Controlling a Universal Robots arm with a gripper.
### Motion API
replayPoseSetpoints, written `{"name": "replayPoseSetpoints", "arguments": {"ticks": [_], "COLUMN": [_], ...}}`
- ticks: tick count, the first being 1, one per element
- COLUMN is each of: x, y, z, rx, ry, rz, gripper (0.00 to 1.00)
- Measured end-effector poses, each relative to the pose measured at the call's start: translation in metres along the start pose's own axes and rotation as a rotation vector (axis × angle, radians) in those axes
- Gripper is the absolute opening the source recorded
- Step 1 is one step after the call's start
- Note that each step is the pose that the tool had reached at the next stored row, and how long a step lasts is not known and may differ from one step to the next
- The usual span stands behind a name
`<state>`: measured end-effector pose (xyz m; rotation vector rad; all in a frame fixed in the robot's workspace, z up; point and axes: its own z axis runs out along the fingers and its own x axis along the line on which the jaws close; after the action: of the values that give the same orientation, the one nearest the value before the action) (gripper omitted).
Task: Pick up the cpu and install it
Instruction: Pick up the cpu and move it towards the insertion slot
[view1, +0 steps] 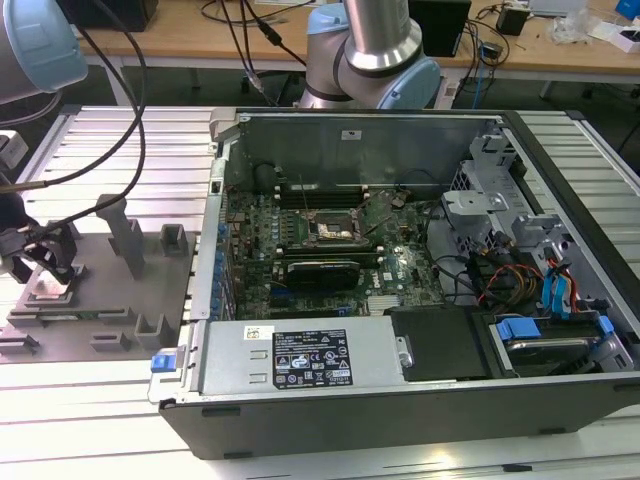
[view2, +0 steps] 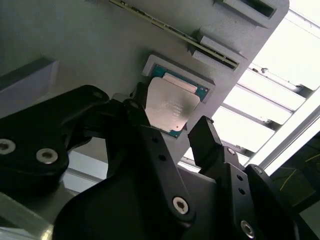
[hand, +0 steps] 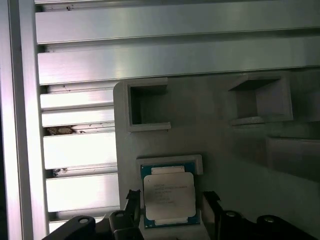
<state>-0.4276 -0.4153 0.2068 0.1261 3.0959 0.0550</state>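
Second wrist view: pincer (view2: 169, 116) straddles cpu (view2: 172, 104); tray (view2: 75, 45) beneath.

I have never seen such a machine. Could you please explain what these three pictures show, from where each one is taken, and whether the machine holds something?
It is one robot arm with a grasping tool at its end. The exterior view comes from a camera standing off the arm. Both wrist views come from cameras riding near the tool. On the ribbed metal table stand a grey tray and an open computer case. A small silvery chip lies in a pocket of the tray. The tool is open, with one finger on each side of the chip, so nothing is held yet.
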Motion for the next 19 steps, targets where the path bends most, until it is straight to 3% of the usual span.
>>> {"name": "replayPoseSetpoints", "arguments": {"ticks": [14,19], "x": [0.0002,0.0004], "y": [-0.0001,-0.0003], "z": [0.0040,0.0090], "rx": [0.0000,-0.0003], "ry": [0.0000,0.0001], "rz": [0.000,0.000], "gripper": [0.60,0.60]}}
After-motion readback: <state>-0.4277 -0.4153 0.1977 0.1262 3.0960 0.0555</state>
